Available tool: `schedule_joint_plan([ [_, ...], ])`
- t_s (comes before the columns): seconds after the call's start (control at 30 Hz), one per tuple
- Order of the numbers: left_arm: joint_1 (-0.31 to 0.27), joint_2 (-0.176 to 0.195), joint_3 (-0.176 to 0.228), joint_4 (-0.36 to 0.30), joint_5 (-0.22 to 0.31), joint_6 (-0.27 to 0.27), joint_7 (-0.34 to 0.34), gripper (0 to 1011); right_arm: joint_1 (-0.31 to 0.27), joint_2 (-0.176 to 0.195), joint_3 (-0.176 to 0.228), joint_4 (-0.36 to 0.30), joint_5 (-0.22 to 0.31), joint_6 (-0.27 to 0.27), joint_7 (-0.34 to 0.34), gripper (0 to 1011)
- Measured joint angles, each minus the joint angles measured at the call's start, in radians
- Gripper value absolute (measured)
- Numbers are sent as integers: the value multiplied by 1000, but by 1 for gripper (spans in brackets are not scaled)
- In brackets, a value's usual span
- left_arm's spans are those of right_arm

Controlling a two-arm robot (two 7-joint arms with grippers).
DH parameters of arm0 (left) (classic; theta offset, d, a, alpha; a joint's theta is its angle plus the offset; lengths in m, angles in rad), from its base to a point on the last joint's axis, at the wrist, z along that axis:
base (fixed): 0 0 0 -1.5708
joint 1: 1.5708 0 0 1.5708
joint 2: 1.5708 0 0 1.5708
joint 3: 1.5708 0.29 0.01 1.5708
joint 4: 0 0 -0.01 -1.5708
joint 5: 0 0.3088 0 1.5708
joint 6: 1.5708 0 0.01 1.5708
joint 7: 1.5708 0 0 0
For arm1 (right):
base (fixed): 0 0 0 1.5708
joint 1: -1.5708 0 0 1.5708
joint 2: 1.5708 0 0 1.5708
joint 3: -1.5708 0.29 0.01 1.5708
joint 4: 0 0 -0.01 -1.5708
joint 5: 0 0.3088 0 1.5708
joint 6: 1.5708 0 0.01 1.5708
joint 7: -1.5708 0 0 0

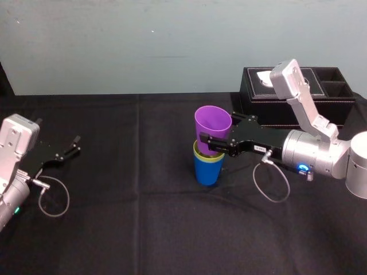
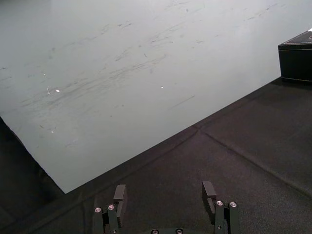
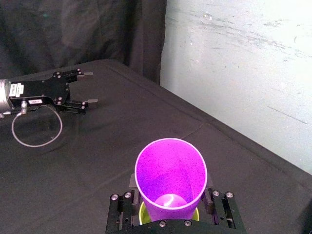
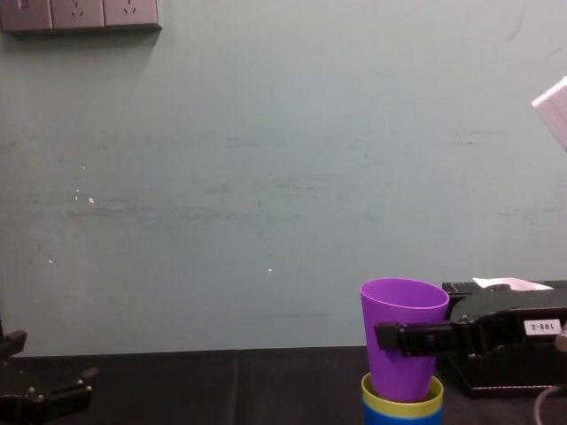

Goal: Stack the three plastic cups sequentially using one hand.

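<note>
Three cups [image 1: 213, 122]; one black box [image 1: 264, 109]; two grippers [image 1: 76, 144] [image 1: 213, 143].

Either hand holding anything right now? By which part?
Right hand grips the purple cup by its side wall, about mid-height, above the yellow-green cup. Left hand is open and empty.

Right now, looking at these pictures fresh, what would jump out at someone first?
The bright purple cup, clamped by the right gripper, sits partway down in the yellow-green cup, which nests in the blue cup, in the middle of the black tablecloth. Behind it to the right stands a black tissue box. The left gripper hangs open at the far left.
</note>
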Motion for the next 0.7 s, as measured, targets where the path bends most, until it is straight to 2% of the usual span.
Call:
schedule_joint_plan([
  [0.7,0,0,0,0,0,0,0,1011,6,-4,-10,14,-5,9,7,735],
])
